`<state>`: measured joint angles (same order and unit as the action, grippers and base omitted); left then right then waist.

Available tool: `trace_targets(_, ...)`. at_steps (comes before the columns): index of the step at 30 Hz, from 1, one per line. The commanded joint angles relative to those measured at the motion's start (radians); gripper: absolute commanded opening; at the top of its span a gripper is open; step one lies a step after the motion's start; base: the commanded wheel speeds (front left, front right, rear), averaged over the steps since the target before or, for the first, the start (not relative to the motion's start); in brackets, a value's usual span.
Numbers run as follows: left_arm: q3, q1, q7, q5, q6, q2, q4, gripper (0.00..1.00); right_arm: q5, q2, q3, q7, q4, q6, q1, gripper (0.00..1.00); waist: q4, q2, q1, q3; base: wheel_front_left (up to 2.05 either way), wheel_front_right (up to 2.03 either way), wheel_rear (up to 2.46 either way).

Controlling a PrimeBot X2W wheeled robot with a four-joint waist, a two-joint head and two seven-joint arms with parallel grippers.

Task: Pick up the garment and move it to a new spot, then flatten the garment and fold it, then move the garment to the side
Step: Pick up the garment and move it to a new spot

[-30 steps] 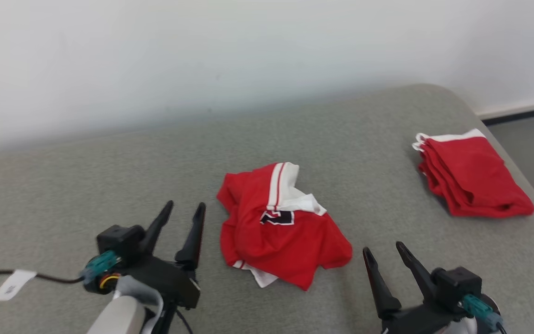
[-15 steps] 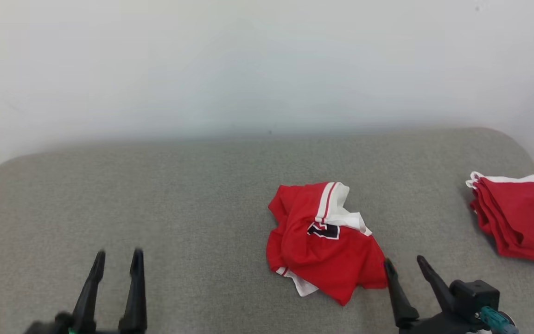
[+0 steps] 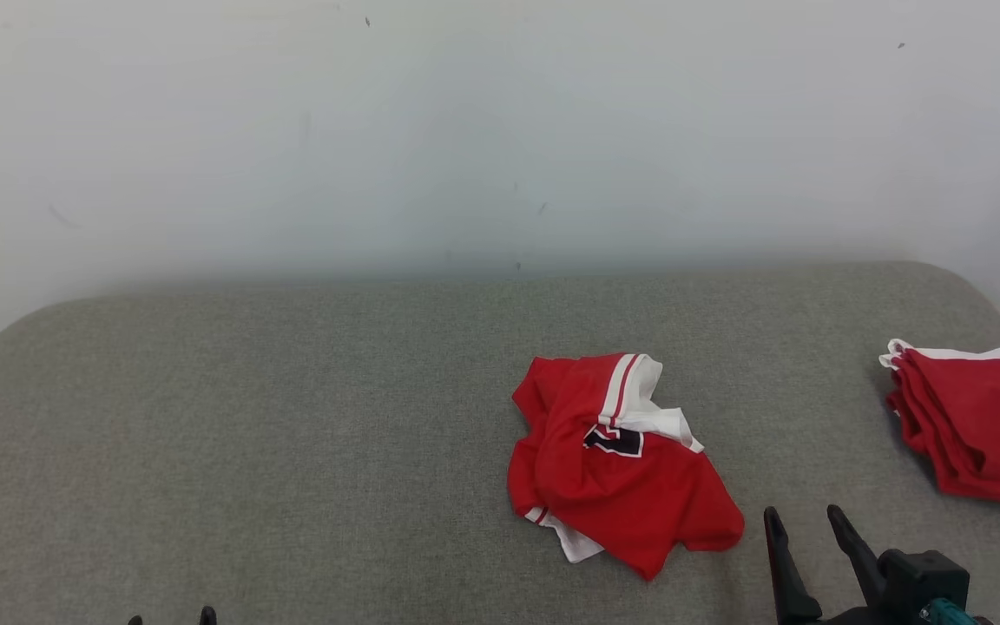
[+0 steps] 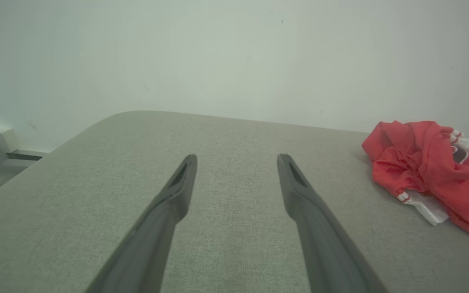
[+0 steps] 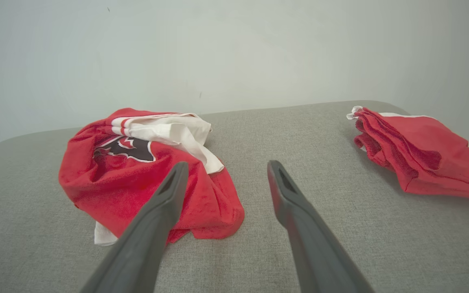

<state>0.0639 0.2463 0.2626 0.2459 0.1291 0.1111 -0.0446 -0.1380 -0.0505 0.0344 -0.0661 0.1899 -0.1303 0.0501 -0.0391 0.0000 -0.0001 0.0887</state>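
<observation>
Right of centre on the grey cushion [image 3: 292, 391] lies the crumpled garment [image 3: 617, 464] — right gripper [image 3: 802, 514] just beside it, fingers apart, seemingly poised to grab; left gripper [image 4: 237, 158], also spread, well apart at left.

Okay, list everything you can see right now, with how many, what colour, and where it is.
garment: one, red with white trim and a dark emblem, crumpled on the middle of the surface
pile: one, red with white edge, folded, at the surface's right end
surface: one, grey fabric, padded, against the wall
wall: one, white, behind the surface
left gripper: one, dark, open, over bare surface left of the garment
right gripper: one, dark, open, just right of the garment
</observation>
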Motion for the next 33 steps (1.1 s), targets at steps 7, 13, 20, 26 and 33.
trace_targets(7, 0.004, 0.003, 0.003, 0.023, 0.001, 0.008, -0.110, 1.00, 0.012, 0.000, -0.002, 0.019, 0.031, -0.001, 0.020, 1.00, -0.004, 0.0000, 0.0001, -0.005, 0.00, 0.00, 0.00)
trace_targets(13, -0.004, -0.031, 0.003, 0.034, 0.001, 0.021, -0.140, 1.00, 0.013, 0.000, -0.004, 0.033, 0.024, -0.001, 0.015, 1.00, -0.006, 0.0000, 0.0001, -0.011, 0.00, 0.00, 0.00)
trace_targets(20, -0.016, -0.047, 0.004, 0.034, 0.002, 0.020, -0.141, 1.00, 0.013, 0.000, -0.006, 0.040, 0.011, -0.001, 0.015, 1.00, -0.010, 0.0000, 0.0001, -0.021, 0.00, 0.00, 0.00)
trace_targets(26, -0.023, -0.052, 0.004, 0.039, 0.002, 0.022, -0.145, 1.00, 0.004, 0.000, -0.012, 0.041, 0.009, -0.001, 0.019, 1.00, -0.012, 0.0000, 0.0001, -0.026, 0.00, 0.00, 0.00)
trace_targets(33, -0.032, -0.057, 0.004, 0.052, 0.002, 0.031, -0.154, 1.00, -0.004, 0.000, -0.017, 0.042, 0.008, -0.001, 0.021, 1.00, -0.012, 0.0000, 0.0001, -0.029, 0.00, 0.00, 0.00)
